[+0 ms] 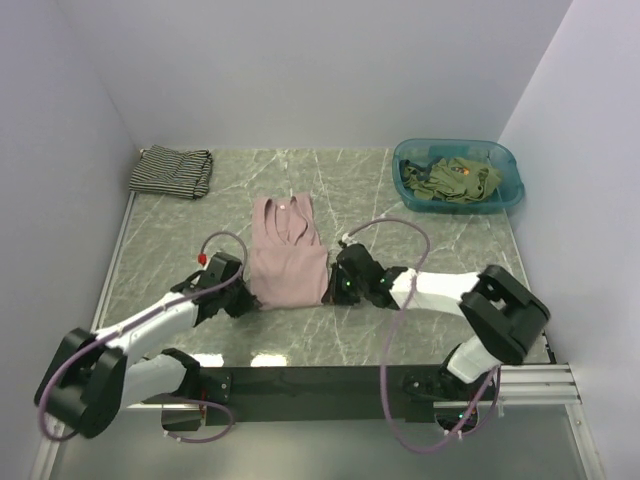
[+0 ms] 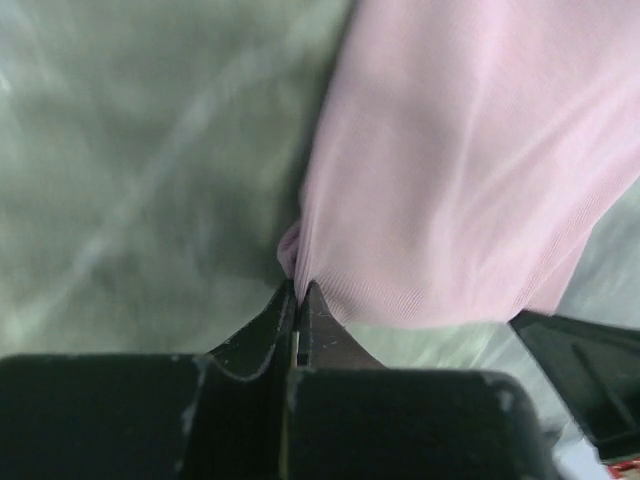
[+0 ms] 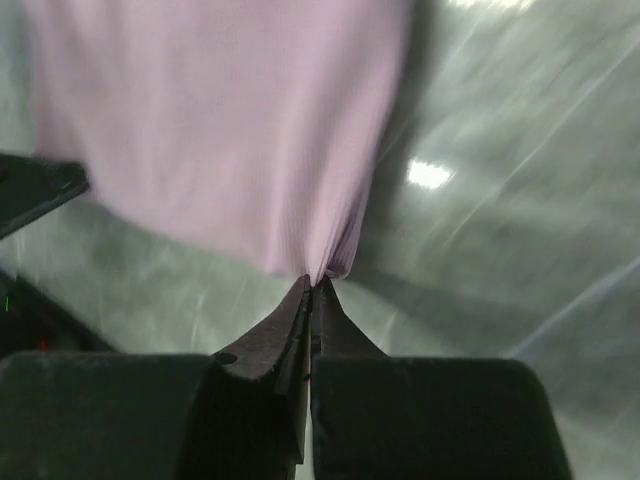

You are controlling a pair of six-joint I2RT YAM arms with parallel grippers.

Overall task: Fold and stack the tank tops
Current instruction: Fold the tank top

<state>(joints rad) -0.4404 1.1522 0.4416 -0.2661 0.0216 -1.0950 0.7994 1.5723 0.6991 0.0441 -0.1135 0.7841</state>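
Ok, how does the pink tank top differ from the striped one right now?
The pink tank top lies spread out mid-table; the striped tank top sits as a compact bundle in the far left corner. The left gripper and right gripper pinch the pink one's near hem corners; nothing touches the striped one. Both rest on the table, outside the basin.

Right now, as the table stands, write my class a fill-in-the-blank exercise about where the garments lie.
1. The left gripper and the right gripper are each shut on a near corner of the middle tank top, whose colour is ____.
2. The striped tank top lies folded at the far ____ corner of the table.
3. The olive green tank tops lie in the teal basin at the far ____ corner.
Missing words: pink; left; right.
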